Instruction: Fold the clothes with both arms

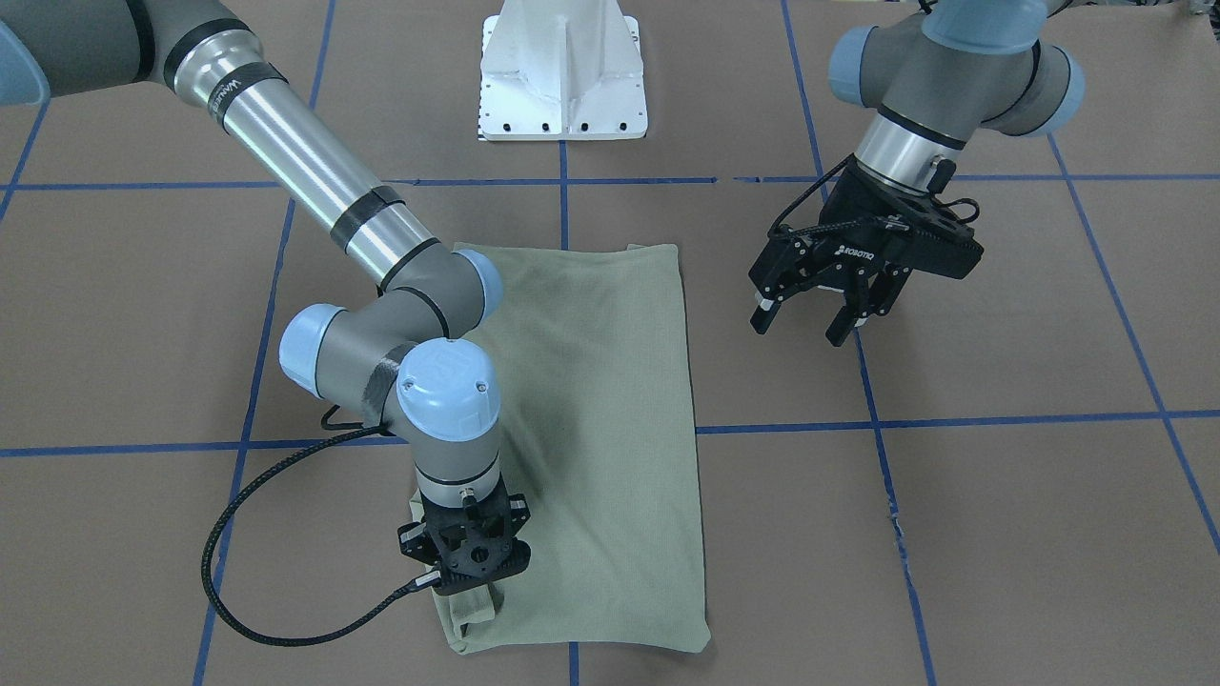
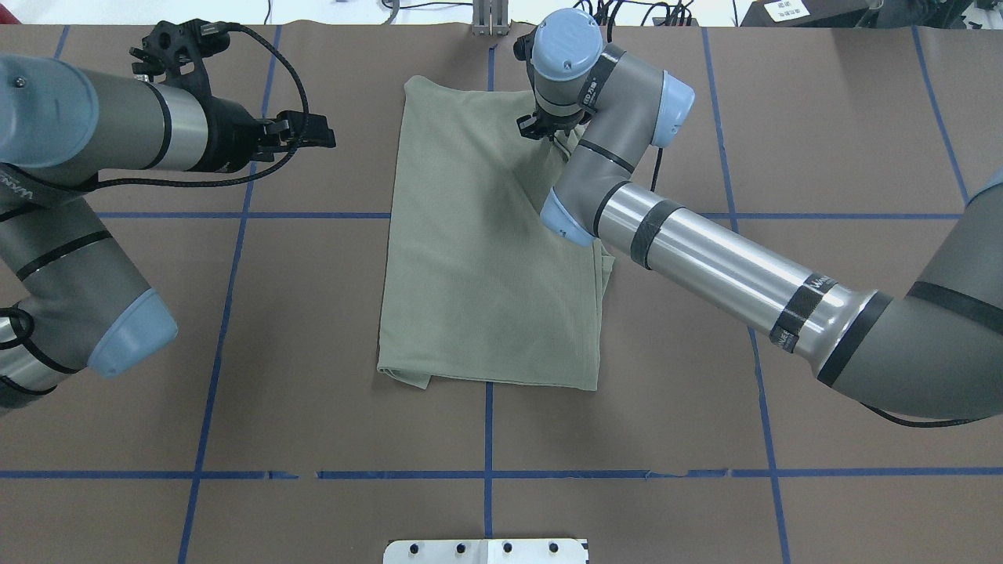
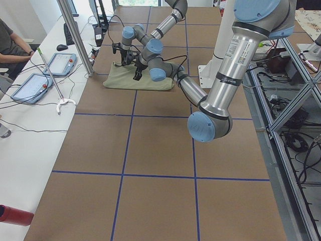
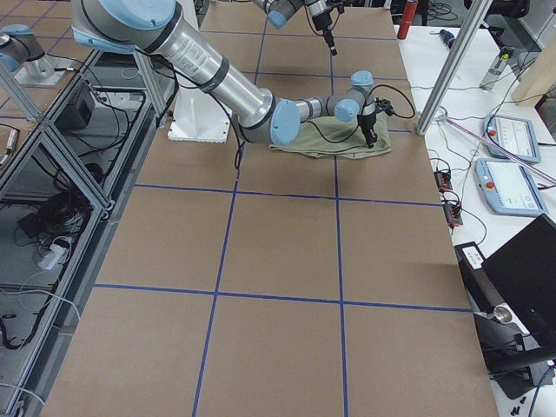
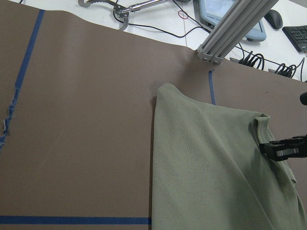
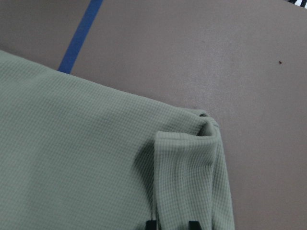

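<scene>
Shirt (image 1: 610,400) status, front-facing view: folded to a long rectangle, flat on the worktop (image 1: 1001,495). Right hand (image 1: 469,583) is down on the corner furthest from the white pedestal (image 1: 562,76), with a small tab of knit bunched under it. The rest of the shirt runs away from that hand toward the pedestal. Left hand (image 1: 801,329) has its jaws apart and empty. It hovers off the cloth, well apart from the long edge opposite the right hand.

Overhead: right hand is on one far corner. The matching far corner, across the short edge from it, is ungripped and closer to the left hand. A loose layer pokes out at the near corner on the left hand's side.

Right wrist cam: fingertips (image 6: 151,225) are still apart, closing around a raised ridge of fabric right at the corner. Looks like it will be a thin pinch; can't tell how many layers it will have.

Left wrist cam: the free corner lies flat ahead of the left hand, nothing in the way.

Side views: too small to add anything.

My read: the step in hand is straightening the bunched layer at the right hand's long edge. For bringing the far short edge back toward the pedestal later:
- Left hand takes the free corner first, all layers.
- Lift both corners together, level, in a low arc.
- Hold the edge taut between the hands.
- Lay it square on the near edge.

A one-hand pull would likely skew the stack.
</scene>
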Tool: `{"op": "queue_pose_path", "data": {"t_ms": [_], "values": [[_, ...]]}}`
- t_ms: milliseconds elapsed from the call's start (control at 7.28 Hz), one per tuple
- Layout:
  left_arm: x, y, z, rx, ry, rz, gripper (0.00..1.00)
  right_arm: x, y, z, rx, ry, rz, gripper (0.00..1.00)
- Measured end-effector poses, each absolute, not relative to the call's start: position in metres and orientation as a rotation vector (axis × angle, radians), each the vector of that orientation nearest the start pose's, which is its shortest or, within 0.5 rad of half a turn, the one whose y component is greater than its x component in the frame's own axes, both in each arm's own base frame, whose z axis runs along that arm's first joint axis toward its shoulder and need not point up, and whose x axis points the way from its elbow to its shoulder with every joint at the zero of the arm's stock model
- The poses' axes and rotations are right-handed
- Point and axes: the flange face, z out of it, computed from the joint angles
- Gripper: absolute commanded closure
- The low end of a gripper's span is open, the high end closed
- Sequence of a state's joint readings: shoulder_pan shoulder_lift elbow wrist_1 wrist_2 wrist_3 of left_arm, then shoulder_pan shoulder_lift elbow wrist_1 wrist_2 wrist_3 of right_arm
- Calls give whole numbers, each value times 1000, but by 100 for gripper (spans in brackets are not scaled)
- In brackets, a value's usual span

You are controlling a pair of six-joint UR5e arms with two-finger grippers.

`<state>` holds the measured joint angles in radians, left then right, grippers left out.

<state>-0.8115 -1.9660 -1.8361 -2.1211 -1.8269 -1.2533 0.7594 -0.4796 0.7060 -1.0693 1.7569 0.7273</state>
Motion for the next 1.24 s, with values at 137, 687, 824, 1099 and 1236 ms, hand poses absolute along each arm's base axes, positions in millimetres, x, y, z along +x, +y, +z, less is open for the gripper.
{"op": "queue_pose_path", "data": {"t_ms": [137, 687, 824, 1099, 1236], "values": [[334, -508, 254, 449, 1144, -269, 0, -572, -703, 277, 397, -635, -149, 100], [334, -508, 252, 442, 1152, -266, 0, -536, -723, 295, 389, -635, -172, 100], [334, -508, 250, 443, 1155, -266, 0, -522, -728, 305, 391, -633, -179, 100], [334, -508, 250, 442, 1155, -267, 0, -509, -733, 308, 394, -638, -187, 32], [334, -508, 249, 443, 1155, -267, 0, -511, -731, 301, 393, -652, -189, 30]]}}
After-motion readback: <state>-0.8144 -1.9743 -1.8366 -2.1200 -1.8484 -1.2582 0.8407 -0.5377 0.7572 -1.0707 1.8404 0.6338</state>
